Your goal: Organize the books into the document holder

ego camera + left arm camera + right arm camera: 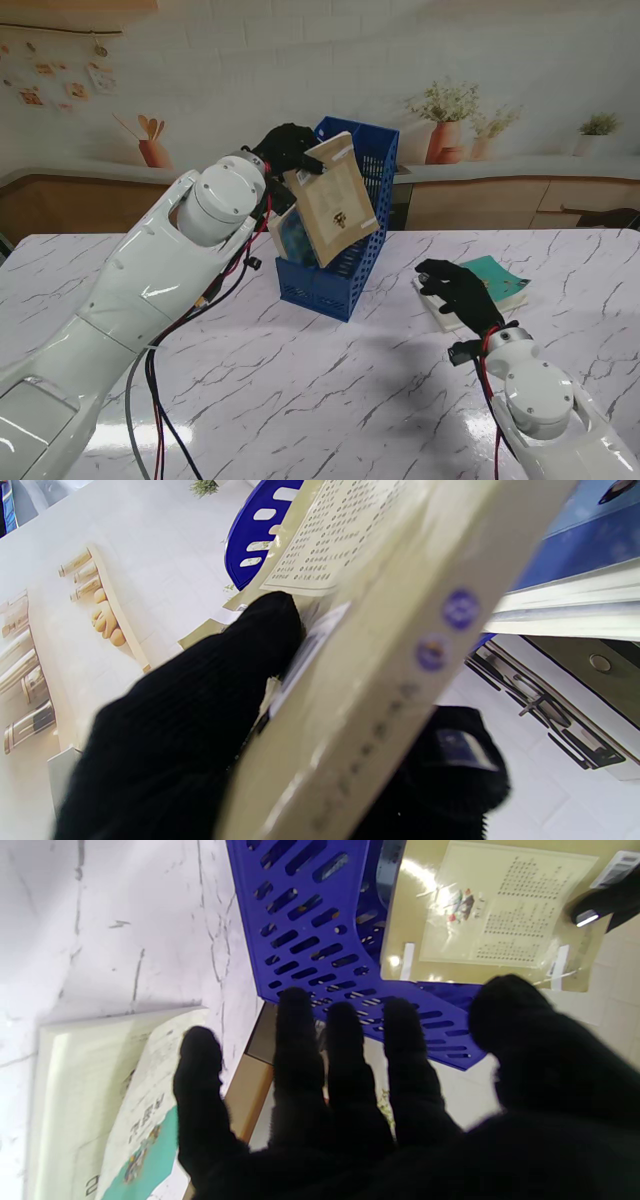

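Note:
My left hand (285, 148), in a black glove, is shut on a tan book (335, 205) held tilted above the blue slotted document holder (345, 275), its lower corner inside the holder's open top. A darker book (293, 238) stands in the holder. Up close, the left wrist view has the tan book (380, 645) pinched between my gloved fingers (200, 720). My right hand (460, 292) is open, fingers spread, hovering over the near edge of a teal-and-white book (500, 282) lying flat on the table. Spread fingers (345, 1065), the holder (320, 940) and the teal book (145, 1130) fill the right wrist view.
The marble table (320, 400) stretches wide toward me. Behind it runs a wooden counter (500, 195) against a wall with plant pictures. Red and black cables (160, 380) hang from my left arm.

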`<act>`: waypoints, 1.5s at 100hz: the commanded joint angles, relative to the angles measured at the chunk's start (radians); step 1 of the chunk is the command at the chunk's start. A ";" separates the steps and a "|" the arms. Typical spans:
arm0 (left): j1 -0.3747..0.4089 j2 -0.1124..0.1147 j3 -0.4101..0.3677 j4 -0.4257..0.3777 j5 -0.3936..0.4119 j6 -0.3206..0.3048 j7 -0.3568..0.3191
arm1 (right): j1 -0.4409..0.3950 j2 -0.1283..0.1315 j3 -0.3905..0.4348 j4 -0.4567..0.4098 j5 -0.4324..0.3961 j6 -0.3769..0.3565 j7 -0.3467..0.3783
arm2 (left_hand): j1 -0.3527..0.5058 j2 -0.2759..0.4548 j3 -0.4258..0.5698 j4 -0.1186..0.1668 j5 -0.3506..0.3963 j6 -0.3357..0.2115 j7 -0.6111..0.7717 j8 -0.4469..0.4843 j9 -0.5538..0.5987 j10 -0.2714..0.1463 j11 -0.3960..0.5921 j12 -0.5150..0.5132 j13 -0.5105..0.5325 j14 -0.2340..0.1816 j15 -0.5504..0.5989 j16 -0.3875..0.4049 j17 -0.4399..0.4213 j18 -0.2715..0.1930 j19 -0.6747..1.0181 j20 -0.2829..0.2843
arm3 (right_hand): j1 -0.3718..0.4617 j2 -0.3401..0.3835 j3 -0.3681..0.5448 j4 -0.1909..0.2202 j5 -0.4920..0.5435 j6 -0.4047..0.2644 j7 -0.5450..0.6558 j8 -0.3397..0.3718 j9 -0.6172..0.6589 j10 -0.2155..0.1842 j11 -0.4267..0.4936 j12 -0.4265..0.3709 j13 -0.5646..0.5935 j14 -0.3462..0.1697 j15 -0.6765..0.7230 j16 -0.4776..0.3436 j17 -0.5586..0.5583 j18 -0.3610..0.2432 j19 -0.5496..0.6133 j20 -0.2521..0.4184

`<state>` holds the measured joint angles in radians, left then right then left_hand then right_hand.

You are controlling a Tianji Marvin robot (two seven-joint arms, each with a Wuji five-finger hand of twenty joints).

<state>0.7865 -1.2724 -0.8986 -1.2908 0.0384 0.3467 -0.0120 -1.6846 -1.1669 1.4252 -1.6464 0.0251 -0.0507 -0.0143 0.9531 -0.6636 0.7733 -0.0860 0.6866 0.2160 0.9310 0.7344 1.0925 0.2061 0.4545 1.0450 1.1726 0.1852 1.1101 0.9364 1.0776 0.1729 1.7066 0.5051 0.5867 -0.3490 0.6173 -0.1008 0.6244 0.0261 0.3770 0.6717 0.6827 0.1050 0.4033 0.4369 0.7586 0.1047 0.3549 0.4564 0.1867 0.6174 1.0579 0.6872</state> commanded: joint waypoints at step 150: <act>-0.014 -0.082 0.088 0.152 -0.017 -0.120 0.142 | 0.007 -0.008 -0.005 0.035 0.023 -0.028 -0.001 | 0.152 0.073 0.222 0.023 0.052 -0.209 0.120 0.064 0.027 -0.087 0.042 0.003 0.088 -0.091 0.002 -0.036 0.002 -0.279 0.161 0.002 | -0.016 -0.002 0.006 0.029 -0.004 0.002 0.004 0.013 0.009 -0.028 -0.012 -0.010 0.009 -0.028 -0.019 -0.016 0.002 -0.155 0.010 -0.009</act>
<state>0.7607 -1.3413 -0.8166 -1.1431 0.0177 0.2622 0.1322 -1.6713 -1.1675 1.4225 -1.6117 0.0461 -0.0729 -0.0132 0.9530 -0.6641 0.7734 -0.0974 0.6866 0.2158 0.9310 0.7436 1.0925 0.2043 0.4545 1.0450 1.1728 0.1838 1.1078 0.9232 1.0777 0.1726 1.7066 0.5051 0.5867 -0.3490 0.6168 -0.1008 0.6246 0.0263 0.3770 0.6717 0.6828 0.1041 0.4030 0.4279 0.7586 0.1045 0.3545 0.4564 0.1869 0.6174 1.0580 0.6866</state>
